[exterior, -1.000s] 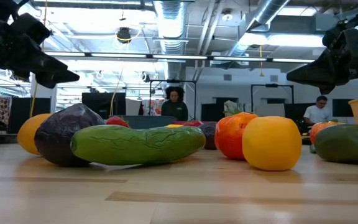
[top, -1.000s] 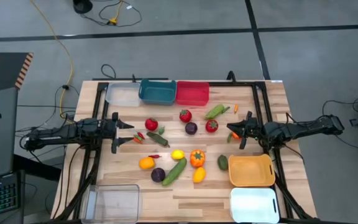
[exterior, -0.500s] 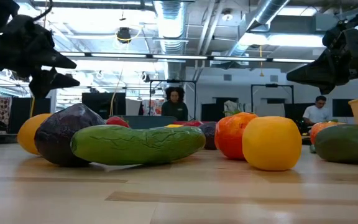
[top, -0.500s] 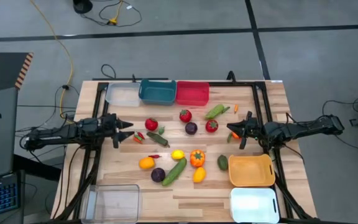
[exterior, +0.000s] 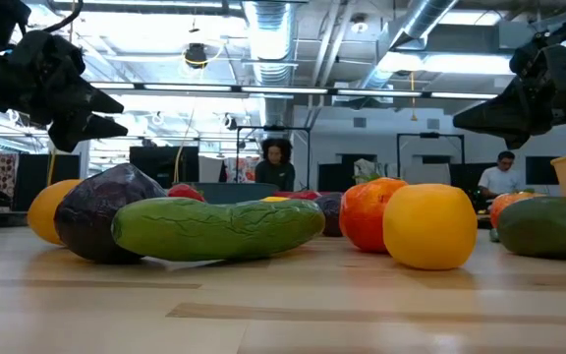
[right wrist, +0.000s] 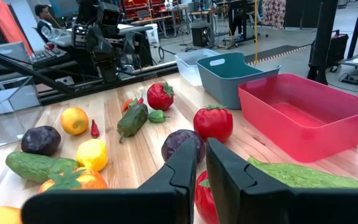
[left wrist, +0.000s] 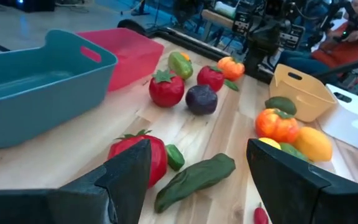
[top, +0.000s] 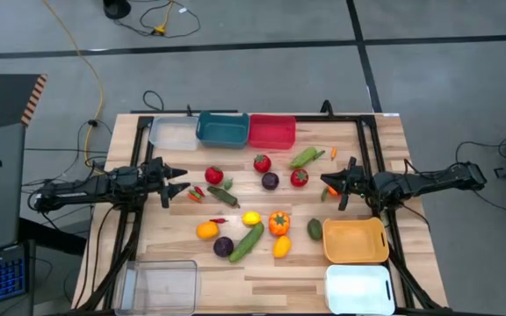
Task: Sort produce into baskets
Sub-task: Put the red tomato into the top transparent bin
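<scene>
High view: produce scattered mid-counter (top: 262, 274), loose, none binned. Baskets: pale grey (top: 173, 133), teal (top: 222, 129), red (top: 271, 132) along far edge; orange-yellow (top: 355, 240), white (top: 359, 288), clear (top: 161, 285) at near corners. Left hand (top: 183, 178): fingers apart, empty, above counter near red tomato (top: 214, 175). Right hand (top: 327, 184): fingers nearly together, holding nothing, beside another red tomato (top: 299, 178).

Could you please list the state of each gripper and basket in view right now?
left gripper: open, holding nothing, above the table's left side.
right gripper: nearly shut, holding nothing.
teal basket: upright, no produce inside.
red basket: upright, no produce inside.
orange-yellow basket: upright, no produce inside.
clear basket: upright, no produce inside.
</scene>
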Action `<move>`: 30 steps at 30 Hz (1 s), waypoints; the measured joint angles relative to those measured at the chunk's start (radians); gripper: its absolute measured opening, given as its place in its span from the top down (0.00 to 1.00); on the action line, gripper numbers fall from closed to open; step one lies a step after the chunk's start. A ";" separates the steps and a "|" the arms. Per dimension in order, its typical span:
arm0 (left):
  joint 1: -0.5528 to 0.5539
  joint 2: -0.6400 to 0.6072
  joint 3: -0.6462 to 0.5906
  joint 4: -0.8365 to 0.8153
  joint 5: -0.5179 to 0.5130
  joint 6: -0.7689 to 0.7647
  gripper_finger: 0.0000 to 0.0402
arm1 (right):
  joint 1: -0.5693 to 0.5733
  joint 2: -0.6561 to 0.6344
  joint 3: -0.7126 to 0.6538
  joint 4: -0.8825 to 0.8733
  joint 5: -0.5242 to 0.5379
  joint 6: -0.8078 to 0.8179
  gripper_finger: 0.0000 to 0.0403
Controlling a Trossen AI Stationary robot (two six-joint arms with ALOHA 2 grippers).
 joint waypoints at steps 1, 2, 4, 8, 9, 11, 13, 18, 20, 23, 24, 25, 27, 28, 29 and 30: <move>0.000 0.000 0.000 0.000 0.000 0.001 0.37 | 0.000 0.000 0.000 0.000 0.000 0.000 0.83; 0.000 0.000 0.000 0.000 0.000 0.003 0.37 | 0.000 0.000 0.000 0.000 0.000 0.000 0.83; 0.000 0.000 0.000 0.000 0.002 0.025 0.37 | 0.000 0.000 0.000 0.000 0.000 0.000 0.83; 0.000 0.000 -0.002 0.017 0.007 0.083 0.37 | 0.000 0.000 0.000 0.000 0.000 0.000 0.83; 0.000 0.000 -0.004 0.034 0.007 0.099 0.37 | 0.000 0.000 0.000 0.000 0.000 0.000 0.83; 0.000 0.008 -0.007 0.086 0.007 0.126 0.37 | 0.000 0.000 0.000 0.000 0.000 0.000 0.83; 0.000 0.027 -0.006 0.169 0.007 0.143 0.37 | 0.000 0.000 0.000 0.000 0.000 0.000 0.83; 0.000 0.150 -0.004 0.305 -0.018 0.176 0.37 | 0.000 0.000 0.000 0.000 0.000 0.000 0.83; 0.000 0.231 0.008 0.348 -0.027 0.173 0.37 | 0.000 0.000 0.000 0.000 0.000 0.000 0.83; 0.001 0.370 0.062 0.375 -0.044 0.183 0.37 | 0.000 0.000 0.000 0.000 0.000 0.000 0.83; 0.001 0.423 0.090 0.377 -0.049 0.189 0.37 | 0.000 0.000 0.000 0.000 0.000 0.000 0.83; 0.001 0.473 0.117 0.378 -0.053 0.196 0.37 | 0.000 0.000 0.000 0.000 0.000 0.000 0.83; 0.001 0.568 0.174 0.377 -0.062 0.208 0.37 | 0.000 0.000 0.000 0.000 0.000 0.000 0.83; 0.001 0.611 0.204 0.375 -0.066 0.219 0.37 | 0.000 0.000 0.000 0.000 0.000 0.000 0.83; 0.001 0.650 0.233 0.371 -0.069 0.236 0.37 | 0.000 0.000 0.000 0.000 0.000 0.000 0.83; 0.001 0.685 0.259 0.368 -0.070 0.263 0.37 | 0.000 0.000 0.000 0.000 0.000 0.000 0.83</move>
